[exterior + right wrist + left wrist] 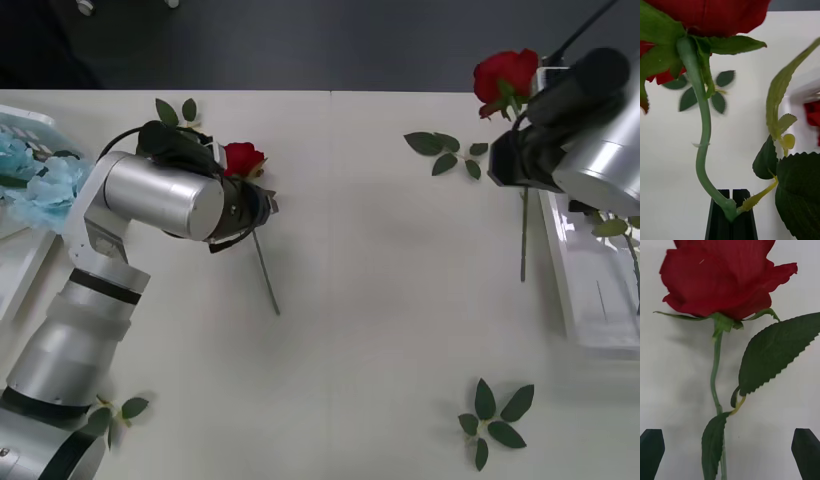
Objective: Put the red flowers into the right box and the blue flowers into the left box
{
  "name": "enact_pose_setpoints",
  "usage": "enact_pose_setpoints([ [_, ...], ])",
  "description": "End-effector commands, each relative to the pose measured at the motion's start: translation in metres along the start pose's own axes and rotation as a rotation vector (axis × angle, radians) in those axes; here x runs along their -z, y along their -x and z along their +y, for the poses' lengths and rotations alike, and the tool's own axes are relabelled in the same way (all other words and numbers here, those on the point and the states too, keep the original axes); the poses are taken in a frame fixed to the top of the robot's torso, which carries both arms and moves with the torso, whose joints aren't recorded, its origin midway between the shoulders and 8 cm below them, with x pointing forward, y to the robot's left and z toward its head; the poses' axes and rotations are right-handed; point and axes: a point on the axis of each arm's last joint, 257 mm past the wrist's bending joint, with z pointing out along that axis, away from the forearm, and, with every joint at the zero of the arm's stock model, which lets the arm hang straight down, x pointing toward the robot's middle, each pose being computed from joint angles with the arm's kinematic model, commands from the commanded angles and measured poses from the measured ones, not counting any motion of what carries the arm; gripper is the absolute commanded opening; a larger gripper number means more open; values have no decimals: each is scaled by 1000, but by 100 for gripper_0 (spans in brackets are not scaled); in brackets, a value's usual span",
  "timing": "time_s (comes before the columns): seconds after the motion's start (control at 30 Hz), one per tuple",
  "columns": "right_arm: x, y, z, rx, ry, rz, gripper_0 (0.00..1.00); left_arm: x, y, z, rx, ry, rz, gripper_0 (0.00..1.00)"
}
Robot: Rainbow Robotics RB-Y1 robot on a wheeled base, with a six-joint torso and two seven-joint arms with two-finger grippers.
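One of the red flowers (243,157) lies on the table, its stem (266,275) running toward me. My left gripper (729,435) hangs open over that stem just below the bloom (722,277), its black fingertips (651,446) on either side, apart from it. My right gripper (730,200) is shut on the stem of a second red rose (505,75), held in the air beside the right box (585,300), with the stem tip (522,260) dangling. Another red bloom (813,112) lies in that box. The blue flowers (45,185) rest in the left box (22,270).
Loose green leaf sprigs lie on the table: one (445,150) near the held rose, one (495,420) at the front right, one (178,110) behind the left arm, one (120,410) at the front left. The table's far edge borders dark floor.
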Motion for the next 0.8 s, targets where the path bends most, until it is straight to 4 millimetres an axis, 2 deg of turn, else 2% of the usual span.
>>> enact_pose_setpoints([
  [0.03,10,1,-49,41,-18,-11,0,-3,18,-25,-74,-26,-42,100],
  [0.07,11,-1,-65,42,-26,-6,0,-7,17,-27,-72,-27,-41,100],
  [0.1,12,-1,-72,43,-26,-6,0,-9,17,-27,-72,-25,-40,100],
  [0.2,13,-7,-119,59,-55,12,0,-21,16,-30,-75,-27,-41,100],
  [0.27,13,-8,-136,58,-64,18,0,-24,16,-30,-77,-27,-46,99],
  [0.5,8,-8,-227,83,-146,15,0,-30,12,-23,-86,-11,-40,89],
  [0.53,6,-8,-233,89,-153,16,0,-31,11,-22,-85,-8,-36,87],
  [0.63,-2,-14,-261,104,-181,28,0,-32,10,-18,-88,1,-33,69],
  [0.7,-8,-19,-280,113,-200,38,0,-33,9,-18,-88,3,-31,35],
  [0.73,-11,-21,-287,117,-202,40,0,-34,8,-16,-88,6,-27,25],
  [0.8,-18,-28,-291,113,-182,49,0,-35,7,-15,-88,10,-25,14],
])
